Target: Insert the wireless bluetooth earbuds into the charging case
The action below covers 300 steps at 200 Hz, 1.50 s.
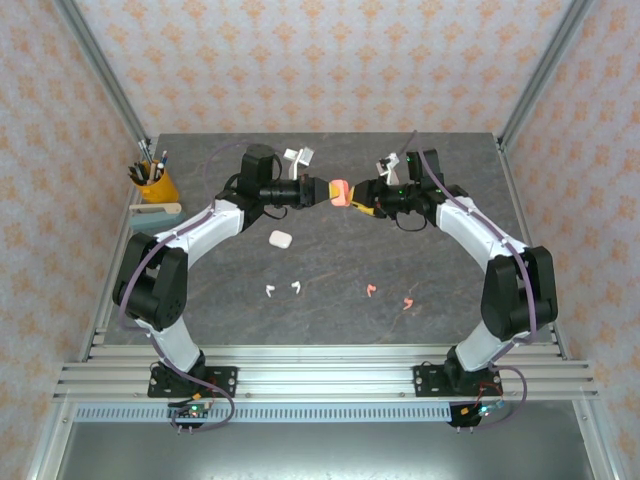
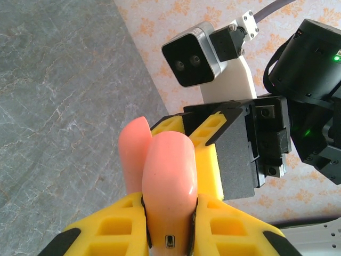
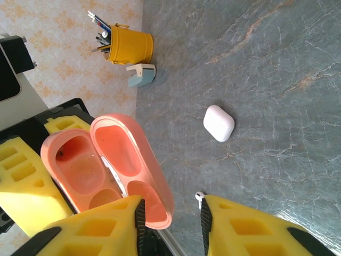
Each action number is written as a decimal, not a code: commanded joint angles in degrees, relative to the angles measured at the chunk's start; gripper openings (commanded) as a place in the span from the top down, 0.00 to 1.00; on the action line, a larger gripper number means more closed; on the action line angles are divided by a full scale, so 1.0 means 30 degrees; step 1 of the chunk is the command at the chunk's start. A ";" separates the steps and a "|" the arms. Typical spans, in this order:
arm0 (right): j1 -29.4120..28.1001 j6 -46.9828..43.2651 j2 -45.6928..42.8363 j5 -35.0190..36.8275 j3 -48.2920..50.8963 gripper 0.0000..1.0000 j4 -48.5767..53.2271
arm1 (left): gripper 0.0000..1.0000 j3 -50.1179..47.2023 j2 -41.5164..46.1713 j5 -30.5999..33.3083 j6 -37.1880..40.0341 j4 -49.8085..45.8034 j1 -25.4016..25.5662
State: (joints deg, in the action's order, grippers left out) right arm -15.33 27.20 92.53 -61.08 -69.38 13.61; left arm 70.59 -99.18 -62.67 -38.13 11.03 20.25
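Above the worktop's (image 1: 330,262) middle, toward its far edge: pink charging case (image 1: 339,191), pinched at its base by the left gripper (image 1: 326,190). Lid (image 3: 125,152) stands open toward the right gripper (image 1: 360,195); wells look empty. Right fingers (image 3: 106,224) are part-spread, one against the lid's rim, nothing gripped. Pink earbuds (image 1: 371,290), a pair, lie loose toward the near edge, nearer the right arm. White earbuds (image 1: 270,291) lie nearer the left. White case (image 1: 279,239) sits shut just beyond them.

Salmon-pink case (image 3: 122,149) and white case (image 3: 218,122) show against the grey, veined table (image 3: 266,80).
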 commanded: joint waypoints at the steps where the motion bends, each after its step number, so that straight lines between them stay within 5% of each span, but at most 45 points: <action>1: -0.0044 0.0102 0.0322 -0.0503 -0.0661 0.66 -0.0861 | 0.99 0.0789 -0.0248 -0.0583 -0.0265 0.0837 0.0047; 125: -0.0069 0.0602 0.1115 -0.0616 -0.1186 0.74 -0.1574 | 0.99 0.1126 -0.0574 -0.0730 -0.0152 0.0631 0.0485; 200: -0.0067 0.0348 0.1112 -0.0418 -0.1393 1.00 -0.1113 | 0.97 0.1019 -0.0577 -0.0452 -0.0124 0.0576 0.0515; 221: -0.0067 0.0115 0.1069 -0.0001 -0.1508 1.00 -0.0564 | 0.84 0.0968 -0.0494 -0.0139 0.0045 0.0351 0.0492; 259: -0.0073 -0.1375 0.1272 0.1720 -0.2340 1.00 0.2198 | 0.37 0.0642 0.0048 0.0970 0.0419 -0.0272 0.0103; 300: -0.0058 -0.2996 0.1876 0.3319 -0.3649 1.00 0.5074 | 0.19 0.0194 0.1348 0.2262 0.1526 -0.2045 -0.0906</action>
State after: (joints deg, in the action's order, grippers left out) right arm -15.59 22.87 96.90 -55.31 -77.23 22.17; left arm 71.57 -99.66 -59.02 -36.95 9.04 19.66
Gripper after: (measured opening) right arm 0.047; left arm 0.780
